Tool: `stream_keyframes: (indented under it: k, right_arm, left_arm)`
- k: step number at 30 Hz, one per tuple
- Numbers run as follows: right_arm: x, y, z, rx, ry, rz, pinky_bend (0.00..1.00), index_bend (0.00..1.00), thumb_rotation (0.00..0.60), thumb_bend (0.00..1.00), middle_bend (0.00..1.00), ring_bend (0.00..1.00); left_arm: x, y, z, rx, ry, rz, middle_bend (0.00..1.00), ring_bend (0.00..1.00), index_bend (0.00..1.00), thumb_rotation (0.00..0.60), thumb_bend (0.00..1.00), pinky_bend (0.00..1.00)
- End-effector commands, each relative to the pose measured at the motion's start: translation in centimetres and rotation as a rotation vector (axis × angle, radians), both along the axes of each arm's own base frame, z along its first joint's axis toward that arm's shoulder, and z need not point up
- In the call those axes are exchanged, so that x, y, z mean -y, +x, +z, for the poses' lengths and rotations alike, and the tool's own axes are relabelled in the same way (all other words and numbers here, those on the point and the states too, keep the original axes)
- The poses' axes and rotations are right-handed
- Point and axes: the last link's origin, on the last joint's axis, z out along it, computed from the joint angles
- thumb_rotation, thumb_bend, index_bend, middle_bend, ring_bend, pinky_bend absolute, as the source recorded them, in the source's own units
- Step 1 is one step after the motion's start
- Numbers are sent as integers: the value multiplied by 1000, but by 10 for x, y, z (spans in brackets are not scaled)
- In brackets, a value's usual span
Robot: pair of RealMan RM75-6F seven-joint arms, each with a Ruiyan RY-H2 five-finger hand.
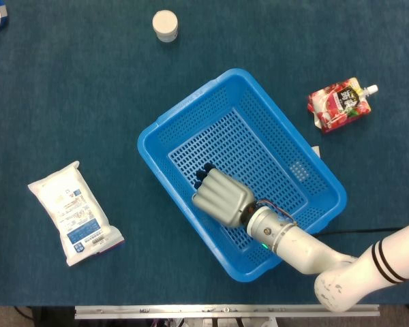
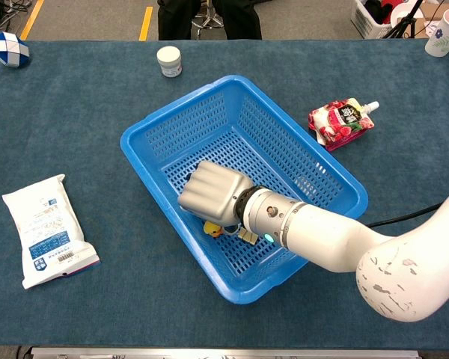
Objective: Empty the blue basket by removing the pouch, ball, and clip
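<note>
Blue basket (image 2: 165, 127) sits mid-table, angled, not yet empty. Small yellow ball (image 2: 210, 226) lies on the basket floor near the front-left wall, partly hidden under the hand; seen in chest view only. Clip (image 2: 247, 235), gold/black, lies just beside the ball, also partly covered by the wrist. Both still inside.

Red pouch w/ spout (image 1: 340, 103) lies on the table, close beside the basket on its far-right side. Judged: pouch step done; ball and clip left, so approx. one of three items out.

Right hand (image 1: 221, 196) is down inside the basket, back of hand up, fingers curled downward over the ball. Whether it actually grips the ball: cannot tell, fingertips hidden in both views. Ball looks to be resting on the mesh. Judged: grasp of the ball is the step in hand.

Left hand: not seen in either view.

Elsewhere on the table: white packet w/ blue label (image 1: 73, 212) well left of the basket; small white jar (image 1: 165, 25) beyond it at the far side; blue-white puzzle toy (image 2: 8, 48) at the far-left corner. None touch the basket.
</note>
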Motion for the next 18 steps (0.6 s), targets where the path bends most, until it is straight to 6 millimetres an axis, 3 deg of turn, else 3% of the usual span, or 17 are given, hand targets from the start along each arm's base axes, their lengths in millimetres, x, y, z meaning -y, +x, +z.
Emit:
stream_keyframes:
  k: [1,11,18]
  right_arm:
    - [0,-1,-1,-8,3,6,283,548,600,207,448,253]
    - [1,2,6,17,-5,9,289,597,600,214,469,274]
    - [17,17,51,133,-58,-28,289,598,600,214,470,275]
  left_arm:
    - [0,0,0,-2,-1,0,0,0,63,600,0,0]
    - [-2,0,0,-2,1,-1,0,0,63,600,0,0]
    - [-5,0,-1,0,-1,-7,0,0,63,600,0,0]
